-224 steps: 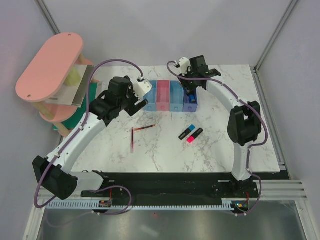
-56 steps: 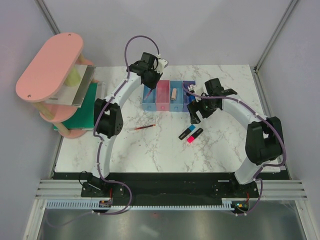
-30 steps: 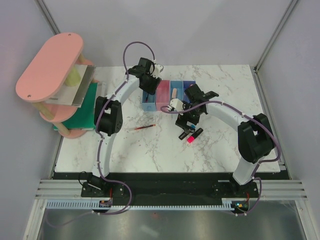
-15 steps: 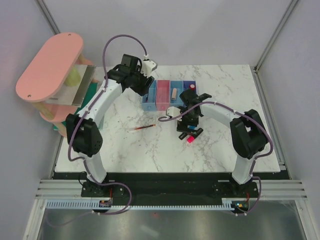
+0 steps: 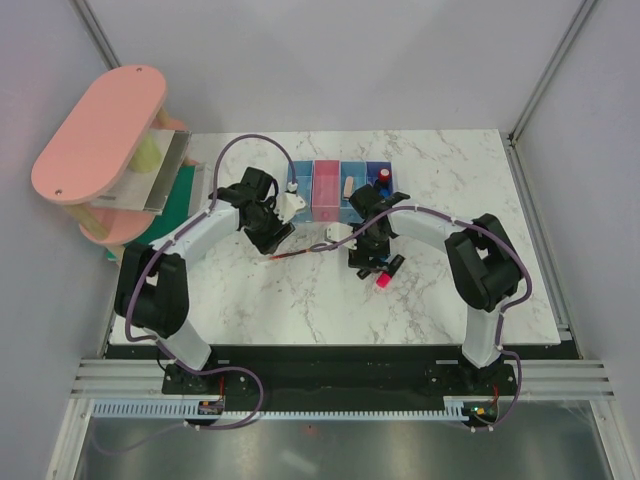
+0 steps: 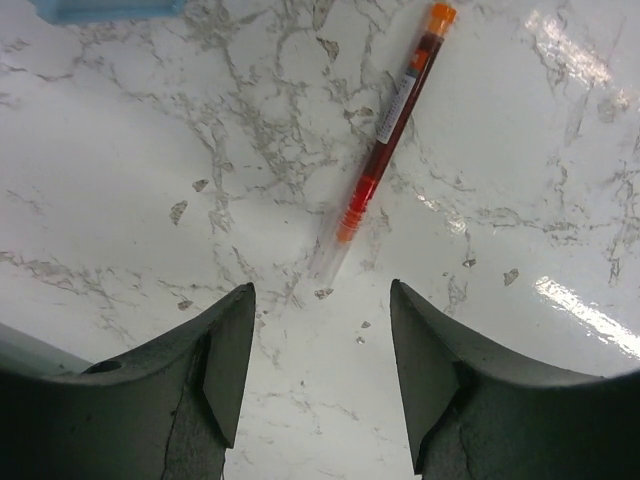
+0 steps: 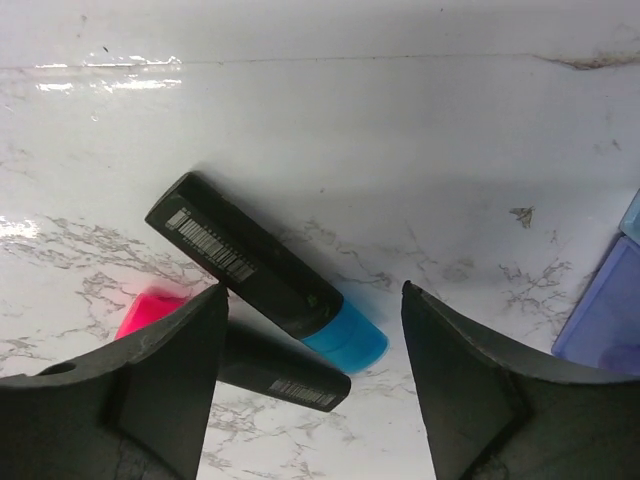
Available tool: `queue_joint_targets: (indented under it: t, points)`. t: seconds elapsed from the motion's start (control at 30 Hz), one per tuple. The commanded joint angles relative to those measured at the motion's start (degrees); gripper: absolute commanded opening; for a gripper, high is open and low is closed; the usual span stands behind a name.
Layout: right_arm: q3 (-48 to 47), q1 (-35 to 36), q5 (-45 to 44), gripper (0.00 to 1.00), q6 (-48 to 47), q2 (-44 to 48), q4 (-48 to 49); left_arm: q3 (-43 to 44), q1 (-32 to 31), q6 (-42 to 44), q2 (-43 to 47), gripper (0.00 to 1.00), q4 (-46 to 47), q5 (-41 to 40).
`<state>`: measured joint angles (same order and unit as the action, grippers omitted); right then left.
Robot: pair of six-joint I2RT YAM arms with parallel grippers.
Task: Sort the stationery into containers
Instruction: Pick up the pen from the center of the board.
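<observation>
Marble-white tabletop point(image 5: 300, 310) carries the scene as two arms bend inward over loose stationery. Left gripper point(image 5: 272, 238) hangs low with its dark fingers point(image 6: 225, 365) spread apart and nothing between them. A thin dark-red pen point(image 6: 385, 140) with an orange cap lies flat on the marble just ahead of the fingertips, slanting away, untouched. From above, the same pen sits just beside that gripper, in front of the row of bins. Right gripper point(image 5: 368, 260) hovers over two stubby black highlighters lying side by side at a slant. Its fingers point(image 7: 480, 380) stand wide, straddling the blue highlighter point(image 7: 265, 270), which rests on the table clear of both pads. The pink highlighter point(image 7: 285, 382) lies just beside it, partly hidden behind the left-hand finger of that view. At the back, the four joined containers point(image 5: 327, 195) stand in a line: light blue, pink, light blue, purple. A beige eraser point(image 5: 347, 187) lies in the second light-blue bin, and a red-black capped piece point(image 5: 383, 177) shows in the purple one. A big pink shelf rack point(image 5: 100, 130) stands at the far left, well apart from both grippers.
</observation>
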<state>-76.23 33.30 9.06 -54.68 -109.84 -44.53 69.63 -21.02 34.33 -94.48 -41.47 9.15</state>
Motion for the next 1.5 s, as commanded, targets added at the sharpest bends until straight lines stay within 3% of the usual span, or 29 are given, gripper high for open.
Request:
queue_joint_targets:
  t: [0.0,0.1,0.27,0.5,0.7,1.13,1.23,1.37,1.4,1.47]
  points:
    - [-0.9,0.2,0.2,0.72,-1.1,-1.0,1.4,-1.3,0.0,4.5,0.4,0.63,2.5,-0.3]
    - [-0.4,0.2,0.6,0.64,-1.0,-1.2,1.5,-1.7,-0.1,4.7,0.4,0.63,2.6,0.5]
    - [1.2,0.2,0.8,0.6,-1.1,-1.0,1.8,-2.3,-0.1,5.3,0.9,0.63,2.5,1.5]
    - [1.6,0.2,0.8,0.28,0.6,-0.6,1.9,-4.0,-0.8,5.9,0.2,0.63,2.6,4.6]
    - [-0.1,0.3,0.2,0.11,4.6,3.1,1.9,-6.5,-1.9,8.3,-2.1,0.62,4.6,4.4]
    - [-5.7,0.3,5.0,0.06,10.7,16.0,-1.8,-7.3,-2.2,12.2,-9.1,0.59,12.9,-1.1]
    - [-7.3,0.3,6.1,0.06,12.7,17.4,-1.5,-7.4,-2.4,12.3,-10.0,0.52,12.8,-0.4]
    - [-10.5,0.3,7.3,0.06,17.9,17.5,2.5,-7.6,-2.6,11.5,-11.3,0.27,12.7,0.4]
    - [-11.2,0.2,7.2,0.06,19.1,16.9,3.7,-7.7,-2.8,11.3,-11.5,0.15,12.7,0.4]
    - [-14.3,0.2,6.9,0.06,22.9,15.8,6.2,-8.1,-3.1,10.8,-12.0,0.02,12.7,0.6]
